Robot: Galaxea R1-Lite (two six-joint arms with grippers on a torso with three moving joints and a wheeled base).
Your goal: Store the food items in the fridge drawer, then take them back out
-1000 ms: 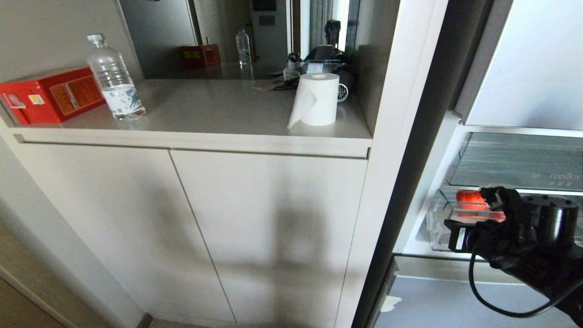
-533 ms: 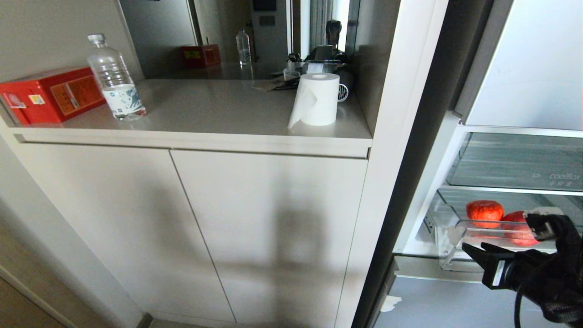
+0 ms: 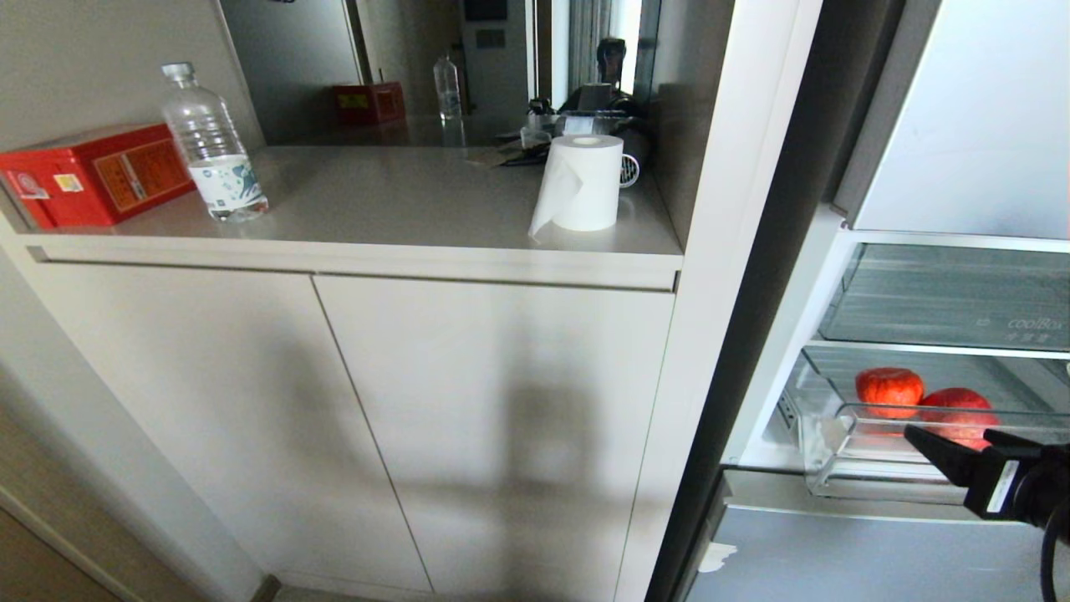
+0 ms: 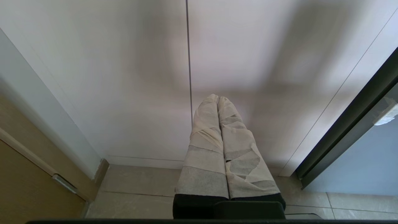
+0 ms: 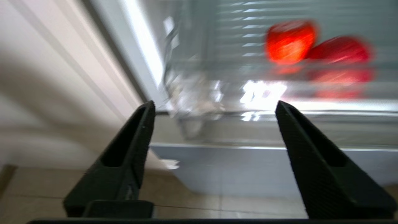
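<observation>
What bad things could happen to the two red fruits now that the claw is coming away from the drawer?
The orange-red ribbed fruit and the red one sit side by side, seemingly touching, so grabbing one might roll the other. The fridge drawer sticks out of the fridge, so the open right claw just in front of its clear lip could bump it. That lip is see-through and easy to misjudge.

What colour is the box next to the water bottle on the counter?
The box is red with yellow-orange labels; the head view shows it best.
</observation>
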